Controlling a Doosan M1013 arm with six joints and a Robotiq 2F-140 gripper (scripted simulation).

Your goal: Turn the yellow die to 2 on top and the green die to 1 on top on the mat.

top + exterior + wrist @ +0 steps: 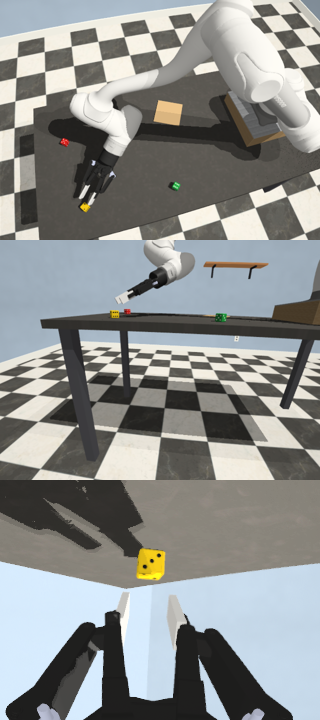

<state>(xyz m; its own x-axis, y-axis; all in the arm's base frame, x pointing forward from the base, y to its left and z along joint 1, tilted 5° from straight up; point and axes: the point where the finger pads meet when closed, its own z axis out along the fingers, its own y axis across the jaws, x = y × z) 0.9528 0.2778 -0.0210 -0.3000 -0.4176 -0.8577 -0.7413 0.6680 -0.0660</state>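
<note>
The yellow die [85,207] lies flat on the dark table near its front left edge. It also shows in the side view [114,314] and in the wrist view [151,564], where one face shows three pips. My gripper [86,200] [120,299] hangs tilted in the air just above and behind it. Its fingers stand a little apart with nothing between them. The green die [174,186] sits on the table to the right, off the tan mat [168,112], with several pips on top. The red die [64,142] sits at the far left.
The robot's wooden base block [255,124] stands at the right of the table. A wall shelf [235,264] hangs behind. The table's edge runs close to the yellow die.
</note>
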